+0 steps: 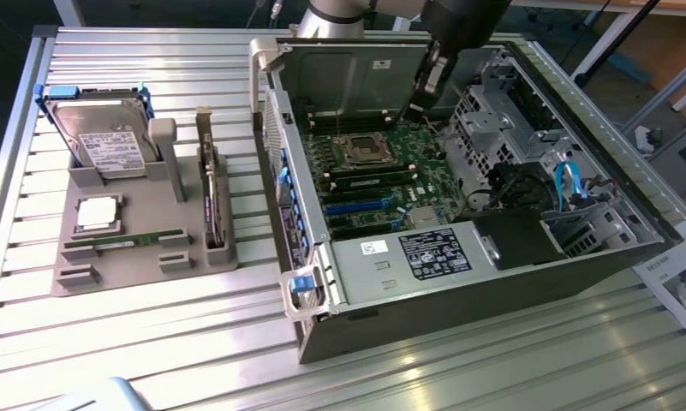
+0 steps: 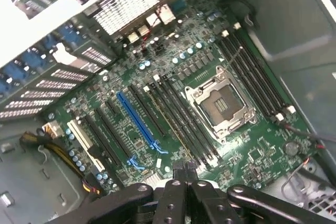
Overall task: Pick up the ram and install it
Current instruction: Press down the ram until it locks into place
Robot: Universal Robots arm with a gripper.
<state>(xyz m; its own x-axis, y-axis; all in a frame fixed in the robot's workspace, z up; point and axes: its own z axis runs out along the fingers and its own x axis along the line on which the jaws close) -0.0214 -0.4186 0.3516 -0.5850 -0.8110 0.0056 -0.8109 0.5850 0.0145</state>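
The ram [image 1: 123, 242], a slim green strip, stands on edge in a slot of the grey holder [image 1: 148, 274] on the exterior view's left. My gripper [image 1: 417, 110] hangs inside the open computer case [image 1: 457, 291], above the far edge of the motherboard [image 1: 377, 184]. In the wrist view the gripper [image 2: 182, 182] is shut, its black fingers [image 2: 170, 198] pressed together with nothing visible between them. Beneath it lie the motherboard [image 2: 131, 66], the empty processor socket [image 2: 223, 103] and the long black memory slots [image 2: 181, 121].
The holder also carries a silver hard drive [image 1: 105, 141], a square silver processor chip [image 1: 97, 212] and a card standing on edge [image 1: 211, 201]. Inside the case are a drive cage [image 1: 486, 120], a blue cable [image 1: 565, 184], a power supply [image 1: 434, 253] and a heatsink [image 2: 131, 1].
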